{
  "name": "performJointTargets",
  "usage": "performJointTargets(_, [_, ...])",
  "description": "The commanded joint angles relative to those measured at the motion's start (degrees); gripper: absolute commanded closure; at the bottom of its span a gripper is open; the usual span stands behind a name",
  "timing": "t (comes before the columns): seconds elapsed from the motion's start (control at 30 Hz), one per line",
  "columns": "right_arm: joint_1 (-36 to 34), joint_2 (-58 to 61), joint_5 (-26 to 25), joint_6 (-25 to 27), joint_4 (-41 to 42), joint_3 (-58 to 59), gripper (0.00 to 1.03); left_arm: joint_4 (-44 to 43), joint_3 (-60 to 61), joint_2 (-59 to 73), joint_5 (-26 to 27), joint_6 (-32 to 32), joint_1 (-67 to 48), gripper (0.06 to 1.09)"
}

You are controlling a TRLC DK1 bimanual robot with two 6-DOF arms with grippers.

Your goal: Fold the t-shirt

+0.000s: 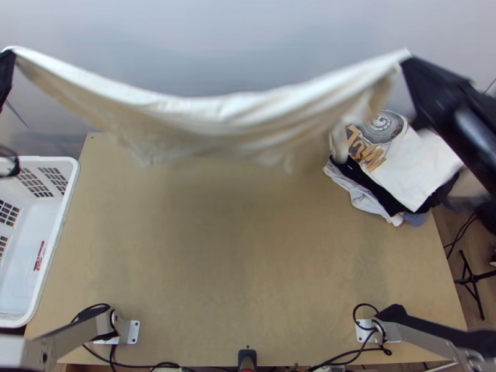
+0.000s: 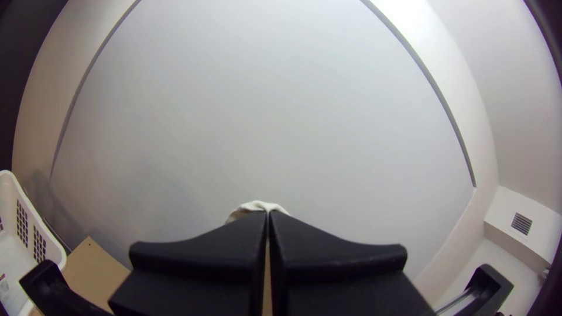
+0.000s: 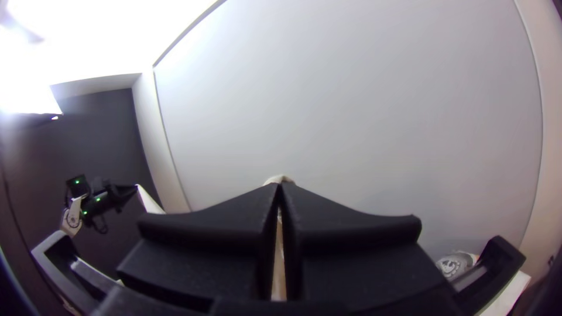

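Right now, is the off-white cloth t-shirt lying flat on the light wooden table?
No, the t-shirt hangs in the air, sagging between the left gripper and the right gripper.

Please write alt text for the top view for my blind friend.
A robot's left hand and right hand hold a white T-shirt up between them, sagging in the middle, over a wooden table; a white basket stands at left, stacked clothes at right.
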State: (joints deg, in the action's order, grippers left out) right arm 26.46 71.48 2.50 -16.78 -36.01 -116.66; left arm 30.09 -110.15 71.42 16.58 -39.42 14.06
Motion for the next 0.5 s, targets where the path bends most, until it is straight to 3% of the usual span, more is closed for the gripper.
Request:
performJointTargets(0.0, [3.7, -13.8, 3.5, 1.0, -6.3, 6.7, 1.0, 3.6, 4.2, -9.5, 1.8, 0.0, 1.0, 1.05])
performJointTargets(0.37, [4.3, -11.5, 5.1, 1.0, -5.7, 3.4, 1.0, 6.8, 7.3, -11.1, 3.7, 0.0, 2.0, 1.05])
performJointTargets(0.47, [4.3, -10.0, 5.2, -1.6, -5.7, 7.9, 1.0, 8.5, 12.9, -11.0, 4.6, 1.5, 2.0, 1.05])
